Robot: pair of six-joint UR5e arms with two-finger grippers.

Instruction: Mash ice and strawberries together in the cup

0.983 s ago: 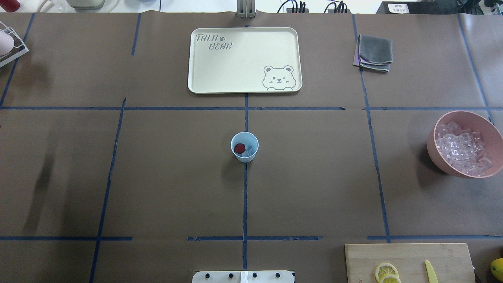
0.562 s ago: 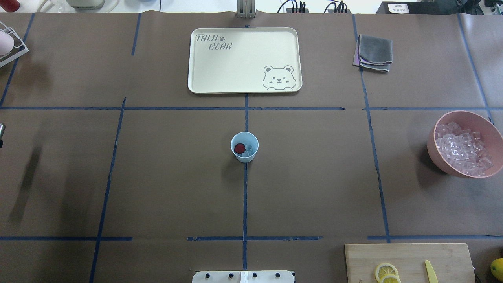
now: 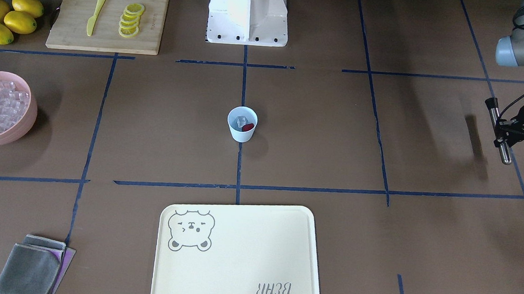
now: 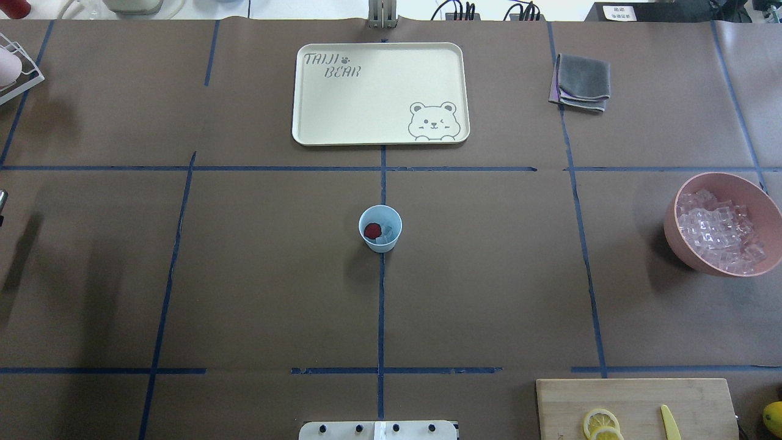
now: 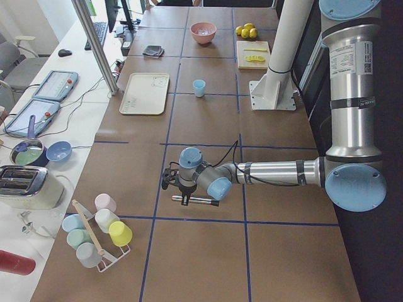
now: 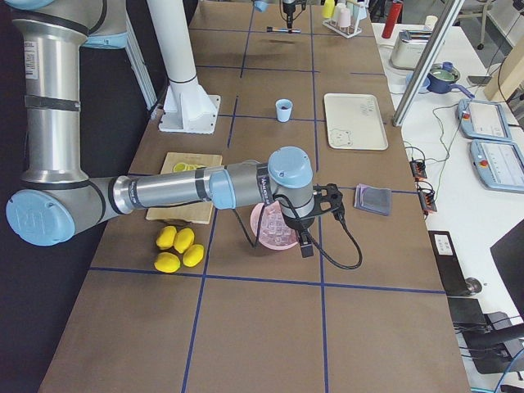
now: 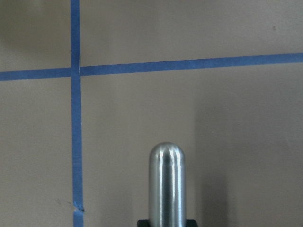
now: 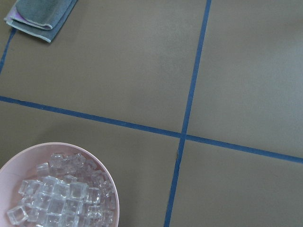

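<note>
The pale blue cup [image 4: 391,215] stands upright at the table's middle, also in the front-facing view [image 3: 241,134]. It holds a dark-red strawberry [image 4: 372,230] and a few clear ice cubes [image 4: 385,237]. My left gripper [image 3: 503,132] is far off at the table's left end, shut on a steel rod [image 3: 498,124] with a rounded tip [image 7: 166,179], held above the bare table. My right gripper [image 6: 334,201] hovers by the pink bowl; I cannot tell whether it is open or shut.
A pink bowl [image 4: 677,235] full of ice sits at the right. A cream tray [image 4: 380,91] and a grey cloth [image 4: 581,82] lie at the far side. A cutting board [image 4: 635,397] with lemon slices and a yellow knife is near right, beside whole lemons [image 3: 8,16].
The rod's tip has come into view at the overhead view's left edge, and its shadow has slid toward that edge. The cup and its contents have not moved.
</note>
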